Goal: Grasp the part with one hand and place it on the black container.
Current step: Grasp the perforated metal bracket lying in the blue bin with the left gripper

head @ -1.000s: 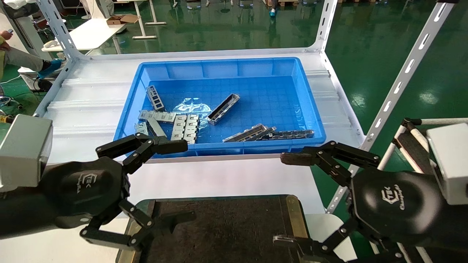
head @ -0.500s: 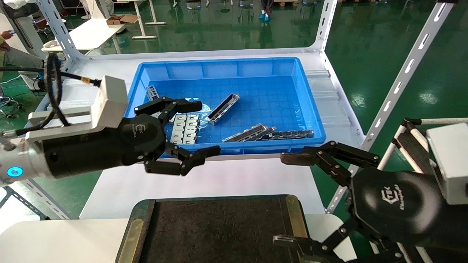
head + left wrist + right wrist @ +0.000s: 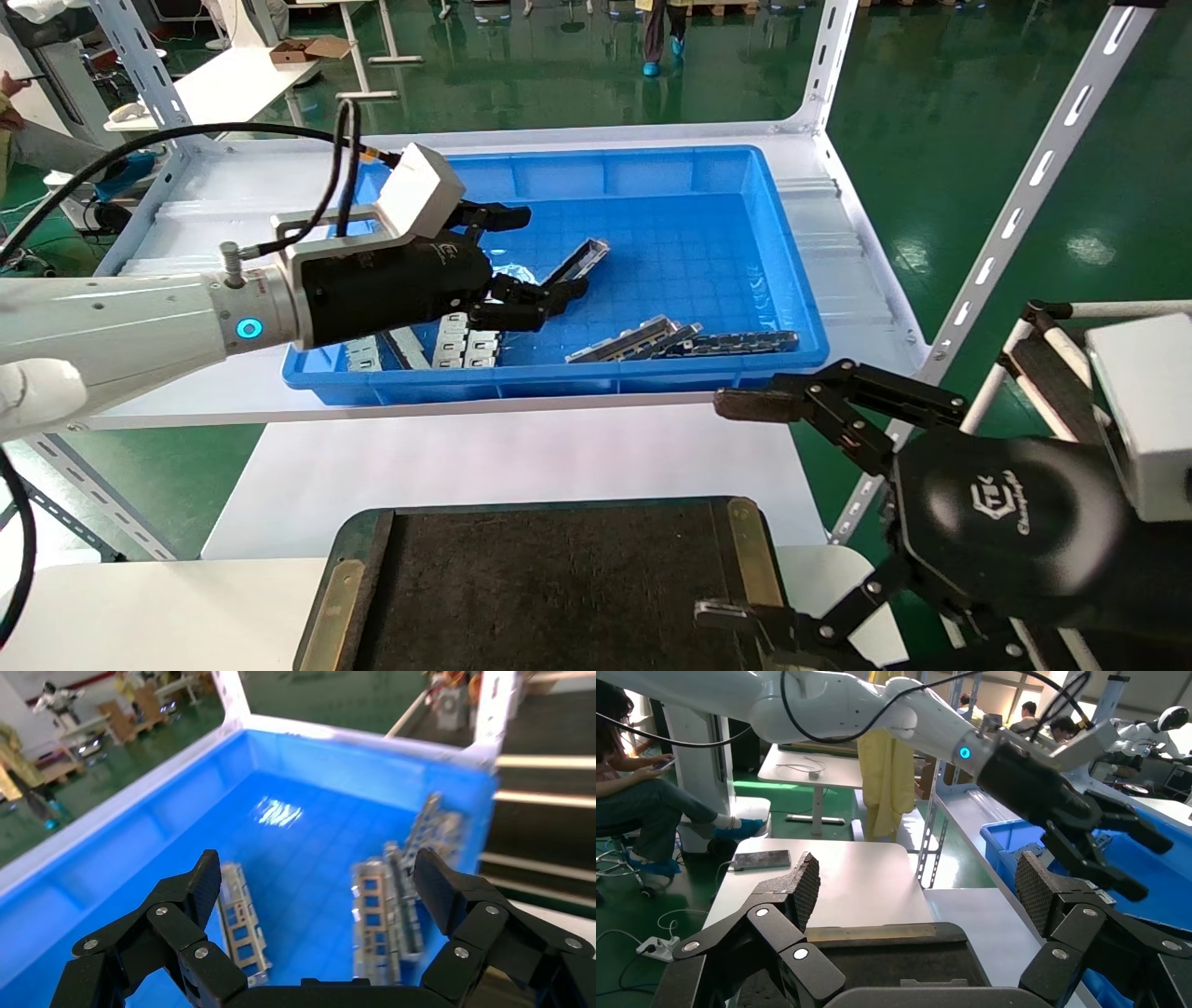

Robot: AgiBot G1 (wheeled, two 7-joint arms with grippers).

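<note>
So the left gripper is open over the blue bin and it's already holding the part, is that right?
Not quite. The left gripper is open over the blue bin, but it holds nothing. The left wrist view shows silvery metal parts lying between its fingers, and in the head view the part lies on the bin floor. The right gripper is open beside the black container.

We count one deep blue plastic bin (image 3: pixel 782 280), one wide black felt-lined tray with brass side strips (image 3: pixel 559 587), two black robot grippers, and four long grey channel-shaped metal bars; the flat silvery cut-out plates are partly hidden, so their number stays unclear.
</note>
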